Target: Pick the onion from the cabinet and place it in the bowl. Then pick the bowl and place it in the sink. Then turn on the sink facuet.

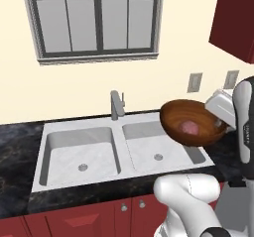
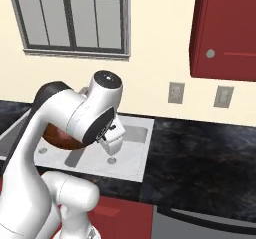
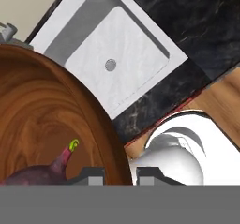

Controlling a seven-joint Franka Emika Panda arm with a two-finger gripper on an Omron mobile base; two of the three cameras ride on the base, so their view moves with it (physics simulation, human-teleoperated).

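Note:
The brown wooden bowl (image 1: 184,113) hangs tilted in the air over the right basin of the pale two-basin sink (image 1: 120,130). My gripper (image 1: 219,125) is shut on the bowl's right rim. In the hand view the rim passes between my two fingertips (image 3: 95,175), with the gripper (image 3: 121,175) clamped across it. The reddish-pink onion (image 1: 189,127) lies inside the bowl (image 3: 42,120), and its pointed top shows low in the hand view as the onion (image 3: 44,174). The grey faucet (image 1: 116,104) stands behind the divider between the basins. The dark red cabinet (image 2: 225,33) hangs up at the right.
Black stone counter (image 2: 200,153) stretches to the right of the sink (image 2: 134,134). Two wall outlets (image 2: 176,92) sit above it. A window (image 1: 94,18) is behind the faucet. Low red cupboards (image 1: 99,218) with small knobs run under the counter.

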